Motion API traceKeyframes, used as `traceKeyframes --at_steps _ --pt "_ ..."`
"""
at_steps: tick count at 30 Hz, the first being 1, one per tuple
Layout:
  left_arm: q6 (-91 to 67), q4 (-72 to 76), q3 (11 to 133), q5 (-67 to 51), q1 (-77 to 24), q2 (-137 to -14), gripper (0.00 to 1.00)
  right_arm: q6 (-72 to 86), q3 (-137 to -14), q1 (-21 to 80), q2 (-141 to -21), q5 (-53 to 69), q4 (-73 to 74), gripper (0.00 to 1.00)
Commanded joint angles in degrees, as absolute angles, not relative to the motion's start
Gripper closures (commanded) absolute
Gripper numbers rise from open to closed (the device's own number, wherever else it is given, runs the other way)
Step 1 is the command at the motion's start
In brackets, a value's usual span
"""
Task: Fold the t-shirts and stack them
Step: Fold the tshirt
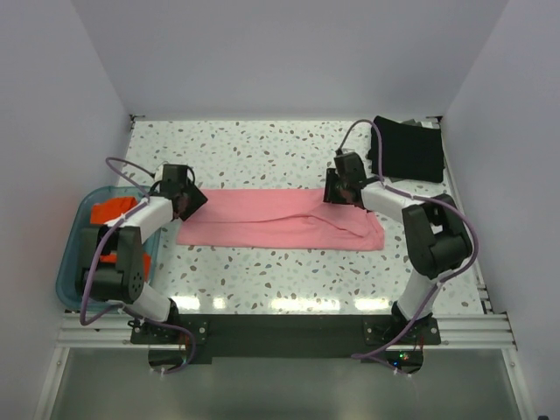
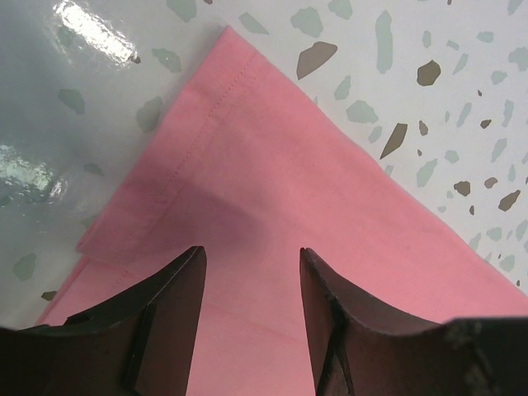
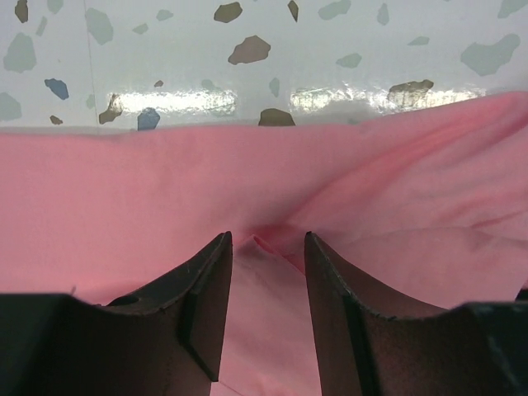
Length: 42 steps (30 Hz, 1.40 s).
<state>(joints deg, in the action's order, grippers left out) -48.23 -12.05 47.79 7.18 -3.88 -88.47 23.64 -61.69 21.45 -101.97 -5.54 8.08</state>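
The speckled table (image 1: 262, 149) lies wide beyond the pink shirt (image 1: 262, 223). The left gripper (image 2: 252, 276) hangs spread over its left edge, the right gripper (image 3: 268, 260) spread over its far edge

The left arm (image 1: 144, 215) was folded at the elbow and reached inward, its left tool (image 1: 187, 199) angled downward with fingers parted. The right arm (image 1: 391, 199) was likewise folded, its right tool (image 1: 342, 187) angled downward, fingers parted.

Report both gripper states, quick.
Left gripper: open, above the pink t-shirt, holding nothing.
Right gripper: open, above a wrinkle in that shirt.
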Motion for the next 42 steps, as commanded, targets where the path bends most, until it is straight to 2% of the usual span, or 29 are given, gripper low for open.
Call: traceKeyframes --at_steps 1,7,12,15,17,25,35,38,40,42 --pt "-46.93 -10.64 49.48 6.85 -4.57 -89.12 0.46 22.76 -64.25 23.46 -103.18 -8.08 5.27 0.56" --pt "-46.93 -10.72 49.22 6.86 -4.57 -89.03 0.47 23.03 -64.86 25.66 -104.68 -11.07 6.50 0.59" --pt "-46.76 -10.63 49.04 7.03 -4.57 -88.77 0.48 24.25 -64.08 26.10 -103.80 -12.74 7.29 0.86" --pt "-46.93 -10.81 48.87 7.21 -4.57 -88.60 0.48 25.05 -63.11 26.37 -101.87 -13.62 8.17 0.97" --pt "-46.93 -10.72 48.69 7.12 -4.57 -88.59 0.48 25.40 -62.49 26.72 -100.73 -13.71 8.26 1.00" --pt "-47.11 -11.34 48.51 7.65 -4.57 -87.98 0.49 28.39 -56.87 28.21 -93.00 -12.92 7.56 1.00" --pt "-47.29 -11.34 47.55 7.82 -4.66 -87.45 0.49 34.97 -47.74 36.29 -86.32 -16.43 5.46 1.00" --pt "-47.37 -10.99 46.94 7.38 -4.66 -87.28 0.49 35.60 -45.54 39.53 -84.73 -17.83 4.13 0.93" --pt "-47.46 -10.90 46.50 7.47 -4.66 -87.10 0.49 35.59 -45.09 40.78 -83.94 -19.07 4.83 0.77" --pt "-47.55 -10.46 46.06 7.21 -4.75 -86.84 0.49 35.16 -44.83 41.31 -82.02 -21.08 5.80 0.71"
